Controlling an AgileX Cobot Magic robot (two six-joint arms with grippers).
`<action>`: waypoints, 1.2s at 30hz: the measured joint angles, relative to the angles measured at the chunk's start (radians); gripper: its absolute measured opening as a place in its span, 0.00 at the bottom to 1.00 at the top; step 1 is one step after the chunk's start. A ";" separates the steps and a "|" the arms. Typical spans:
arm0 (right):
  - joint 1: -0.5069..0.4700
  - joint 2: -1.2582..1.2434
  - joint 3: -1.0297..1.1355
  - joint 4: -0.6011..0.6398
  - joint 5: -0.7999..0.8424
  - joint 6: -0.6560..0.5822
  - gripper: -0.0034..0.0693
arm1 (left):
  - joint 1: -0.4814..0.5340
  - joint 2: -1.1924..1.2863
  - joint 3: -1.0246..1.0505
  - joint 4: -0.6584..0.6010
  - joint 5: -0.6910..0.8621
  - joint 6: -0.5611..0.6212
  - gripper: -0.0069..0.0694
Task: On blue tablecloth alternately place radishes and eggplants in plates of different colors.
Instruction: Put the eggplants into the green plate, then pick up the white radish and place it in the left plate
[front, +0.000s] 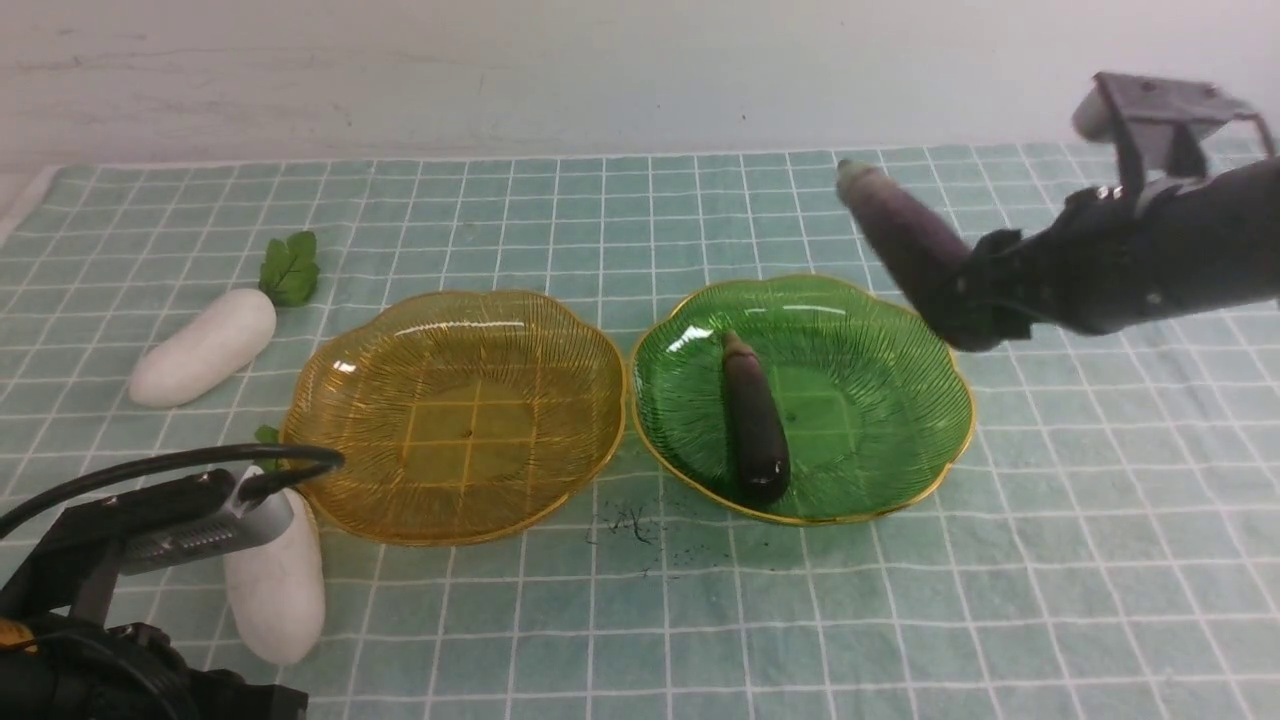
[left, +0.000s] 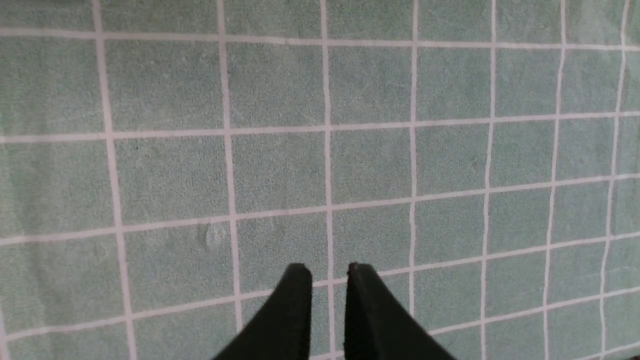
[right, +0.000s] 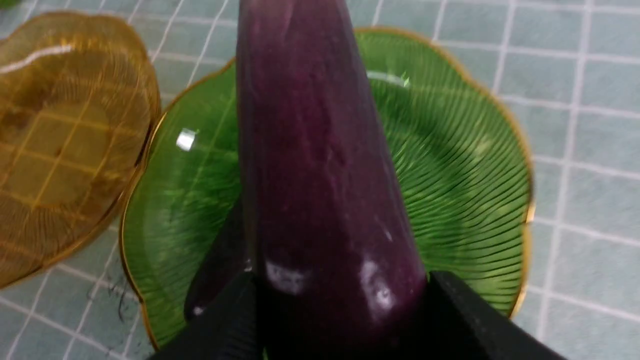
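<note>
The right gripper (front: 962, 300) pinches a slim, glossy dark purple toy eggplant (front: 905, 240) by its thick end. It is tilted above the far right rim of the translucent green ribbed plate (front: 870, 400), probably so it can join the second purple eggplant (front: 755, 420) lying inside. Just left of this plate, the amber ribbed plate (front: 460, 400) holds nothing. Further left, two white toy radishes (front: 205, 345) (front: 278, 585) lie on the teal checked tablecloth (front: 1000, 600). The left gripper (left: 328, 280) has its fingers almost pressed together and holds nothing. Behind the table is a pale wall (front: 600, 60).
</note>
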 joint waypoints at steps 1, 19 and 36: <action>0.006 0.009 0.000 0.000 0.000 0.000 0.58 | 0.000 0.000 0.000 0.000 0.000 0.000 0.20; 0.006 0.132 -0.259 -0.092 0.503 0.124 0.73 | 0.000 0.000 -0.117 0.200 -0.022 -0.073 0.52; -0.014 -0.292 0.012 -0.342 0.596 0.331 0.03 | 0.000 0.300 -0.153 0.385 -0.314 -0.273 0.76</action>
